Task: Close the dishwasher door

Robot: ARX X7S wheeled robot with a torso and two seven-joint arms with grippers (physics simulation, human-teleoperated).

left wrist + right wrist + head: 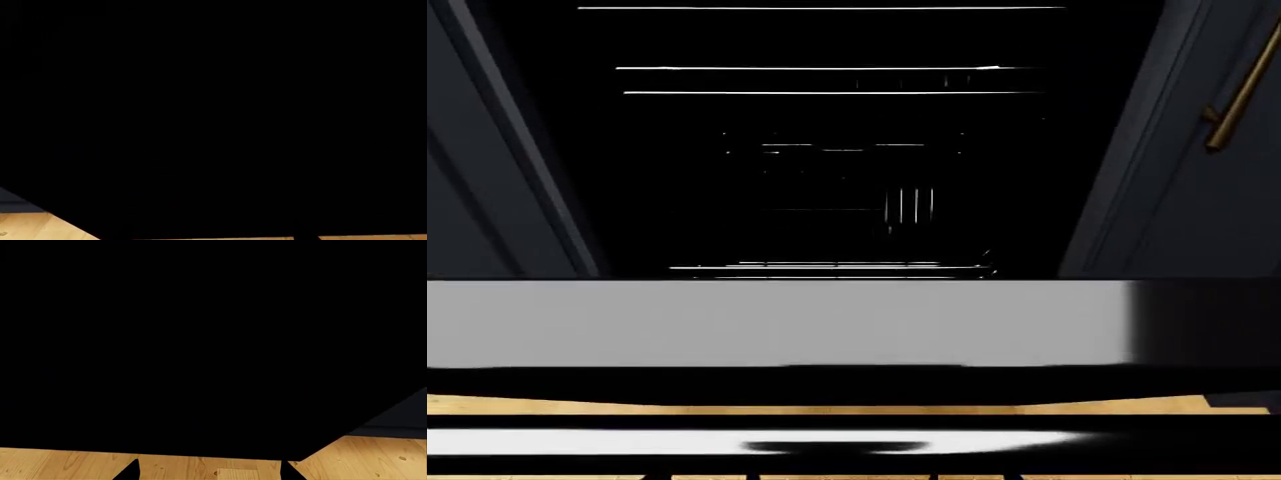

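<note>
The dishwasher door (pixel 774 320) hangs open toward me in the head view. Its silver-grey top edge strip runs across the frame, and its long silver bar handle (pixel 827 442) shows below. Behind it lies the black dishwasher interior (pixel 841 170) with thin rack lines. In both wrist views the glossy black panel (pixel 213 110) (pixel 200 340) fills nearly everything, very close. My right gripper (pixel 210 471) is open just short of the panel's edge, with only wooden floor showing between its two dark fingertips (pixel 130 471). Of the left gripper only a dark sliver shows at the frame edge. Only the tips of both grippers show in the head view.
Dark navy cabinet doors (pixel 494 180) flank the opening, and the right one (pixel 1188 200) carries a brass handle (pixel 1234 105). Light wooden floor (pixel 200 465) lies under the door. A dark patch covers the right end of the grey strip (pixel 1208 320).
</note>
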